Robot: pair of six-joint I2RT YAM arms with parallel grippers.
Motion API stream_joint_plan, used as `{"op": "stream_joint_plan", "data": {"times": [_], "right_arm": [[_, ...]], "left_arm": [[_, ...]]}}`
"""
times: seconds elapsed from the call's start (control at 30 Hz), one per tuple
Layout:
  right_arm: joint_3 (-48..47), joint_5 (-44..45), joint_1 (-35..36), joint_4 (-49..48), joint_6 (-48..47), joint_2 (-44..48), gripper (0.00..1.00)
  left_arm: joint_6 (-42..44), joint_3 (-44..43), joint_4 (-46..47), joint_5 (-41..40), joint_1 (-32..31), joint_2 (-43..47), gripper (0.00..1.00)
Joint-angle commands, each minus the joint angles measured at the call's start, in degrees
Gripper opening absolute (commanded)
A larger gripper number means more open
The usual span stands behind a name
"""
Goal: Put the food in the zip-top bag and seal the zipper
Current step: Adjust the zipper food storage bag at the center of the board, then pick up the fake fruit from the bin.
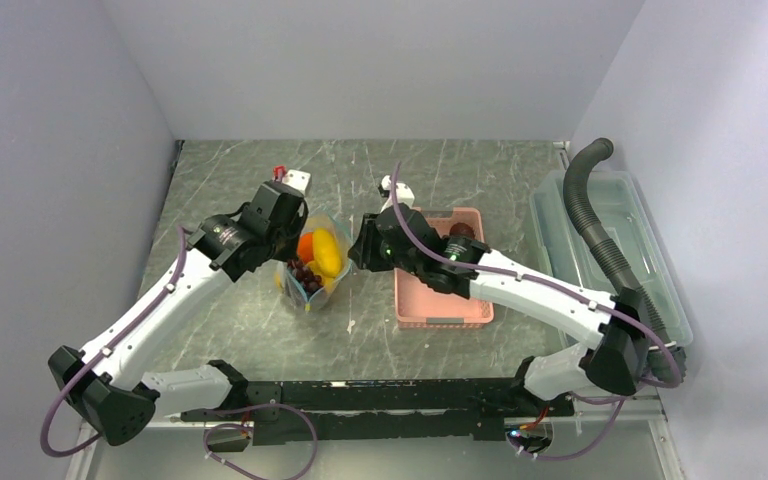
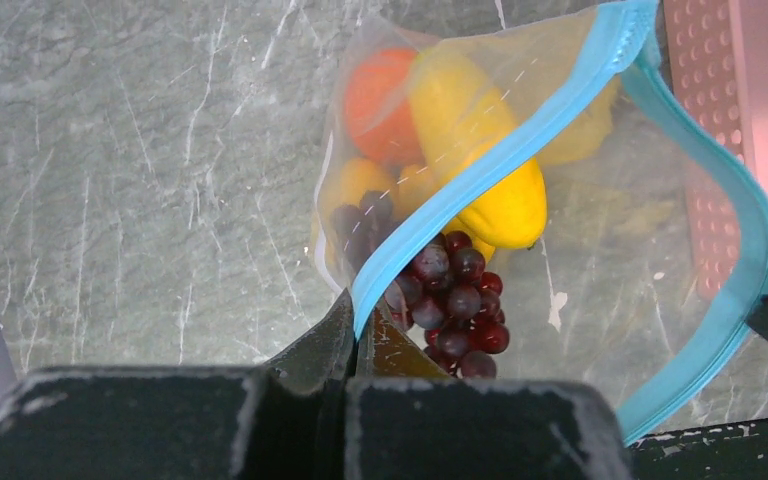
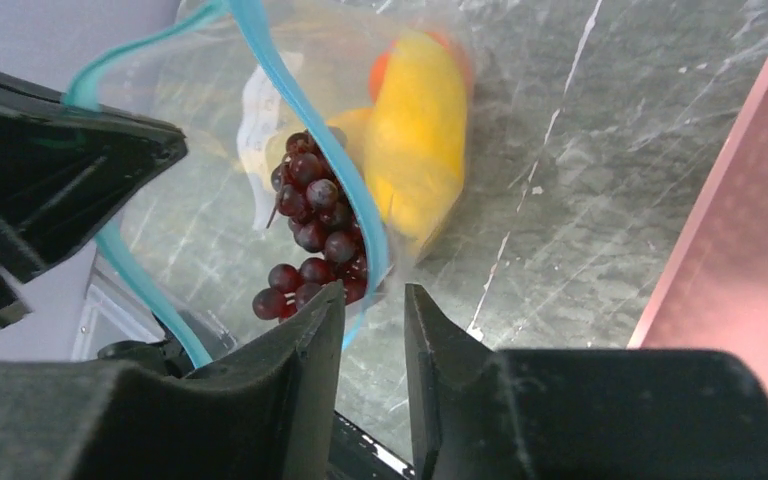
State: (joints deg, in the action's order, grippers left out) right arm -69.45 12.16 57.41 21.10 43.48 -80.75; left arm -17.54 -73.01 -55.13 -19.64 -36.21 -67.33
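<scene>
The zip-top bag (image 1: 312,264) hangs between my two grippers over the table, mouth gaping. Inside it lie an orange fruit (image 2: 380,90), yellow pieces (image 2: 480,150) and dark red grapes (image 2: 455,300). My left gripper (image 2: 357,325) is shut on the middle of one side of the teal-blue zipper (image 2: 520,150), its fingers pinching the strip. My right gripper (image 3: 373,292) stands at the bag's opposite side with its jaws a little apart. The zipper (image 3: 300,130) runs down just past its left fingertip, not pinched. In the top view the left gripper (image 1: 295,235) and right gripper (image 1: 360,246) flank the bag.
A pink perforated basket (image 1: 440,300) lies right of the bag, under my right arm, with a dark red lump (image 1: 461,231) at its far end. A clear plastic bin (image 1: 650,260) with a black corrugated hose (image 1: 600,225) over it stands along the right wall.
</scene>
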Motion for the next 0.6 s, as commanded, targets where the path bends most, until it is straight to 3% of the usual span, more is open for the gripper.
{"op": "stream_joint_plan", "data": {"times": [0.0,0.27,0.57], "right_arm": [[-2.9,3.8,-0.3,0.6,-2.0,4.4,0.38],[-4.2,12.8,-0.8,5.4,-6.0,9.5,0.59],[-4.3,17.5,-6.4,11.0,-12.2,11.9,0.62]], "left_arm": [[1.2,2.5,5.3,-0.7,-0.1,2.6,0.00],[1.2,6.0,6.4,-1.3,0.0,3.9,0.00],[1.5,7.4,7.6,-1.5,0.2,6.7,0.00]]}}
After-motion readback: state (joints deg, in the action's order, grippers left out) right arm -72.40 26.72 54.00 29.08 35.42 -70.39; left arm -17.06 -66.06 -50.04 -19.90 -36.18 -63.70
